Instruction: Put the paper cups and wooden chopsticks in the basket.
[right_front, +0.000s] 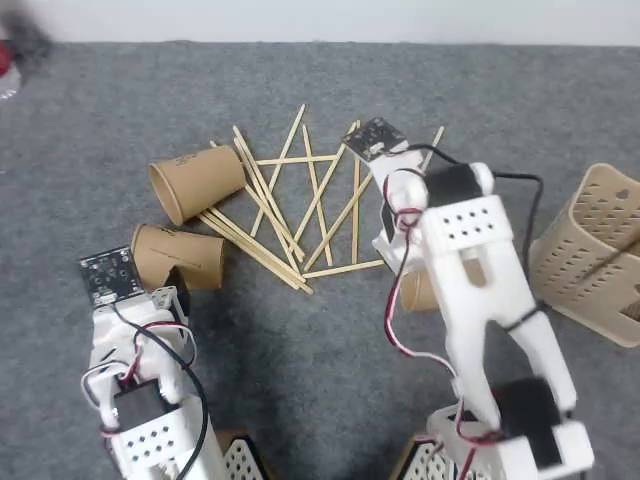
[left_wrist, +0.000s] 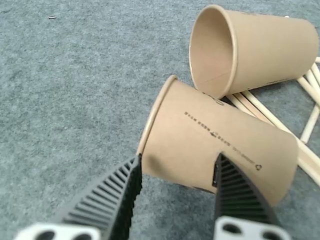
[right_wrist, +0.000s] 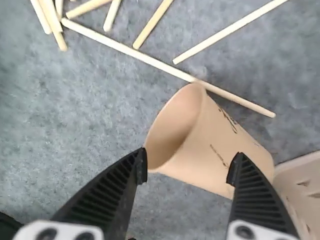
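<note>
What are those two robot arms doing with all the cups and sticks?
They are tidying up. The left gripper is open around a tipped-over paper cup, right beside a second cup. The right gripper is open around a third cup. The wooden chopsticks lie scattered on the table. The basket sits off to the side, and none of the cups are in it yet.

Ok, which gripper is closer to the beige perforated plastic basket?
Right. The right gripper straddles a brown paper cup lying beside the basket; the left gripper is at another cup across the table.
</note>
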